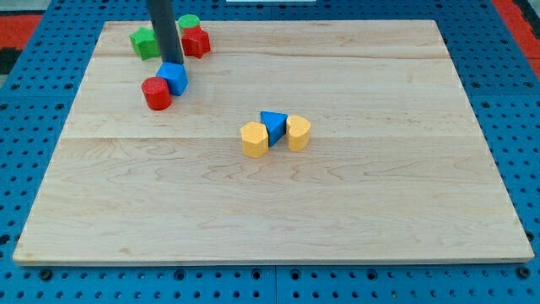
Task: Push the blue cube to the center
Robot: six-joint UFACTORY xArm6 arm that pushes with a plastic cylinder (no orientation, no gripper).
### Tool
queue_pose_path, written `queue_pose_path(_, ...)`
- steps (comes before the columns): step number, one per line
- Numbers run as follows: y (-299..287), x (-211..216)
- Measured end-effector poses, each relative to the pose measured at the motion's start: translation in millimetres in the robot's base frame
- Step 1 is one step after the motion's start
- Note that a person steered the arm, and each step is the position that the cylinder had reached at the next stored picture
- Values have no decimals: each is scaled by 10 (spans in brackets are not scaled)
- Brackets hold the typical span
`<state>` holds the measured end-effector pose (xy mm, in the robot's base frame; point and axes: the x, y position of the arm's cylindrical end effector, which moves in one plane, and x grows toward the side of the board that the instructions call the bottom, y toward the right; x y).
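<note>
The blue cube (pixel 175 79) lies on the wooden board (pixel 278 203) at the upper left, touching a red cylinder (pixel 156 93) on its left. My tip (pixel 171 62) is at the cube's top edge, on the side toward the view's top, touching or almost touching it. The dark rod rises from there out of the view's top.
A green star-like block (pixel 145 41), a green cylinder (pixel 187 24) and a red block (pixel 197 41) cluster near the top left corner. Near the board's middle a blue triangle (pixel 273 125) sits between a yellow block (pixel 254 139) and a yellow block (pixel 299 133).
</note>
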<state>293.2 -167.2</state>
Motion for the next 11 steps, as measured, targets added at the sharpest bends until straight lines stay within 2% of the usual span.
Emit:
queue_pose_path(1, -313, 41)
queue_pose_path(2, 22, 315)
queue_pose_path(4, 590, 364)
queue_pose_path(6, 584, 443)
queue_pose_path(7, 600, 631)
queue_pose_path(10, 1311, 781)
queue_pose_path(11, 1227, 789)
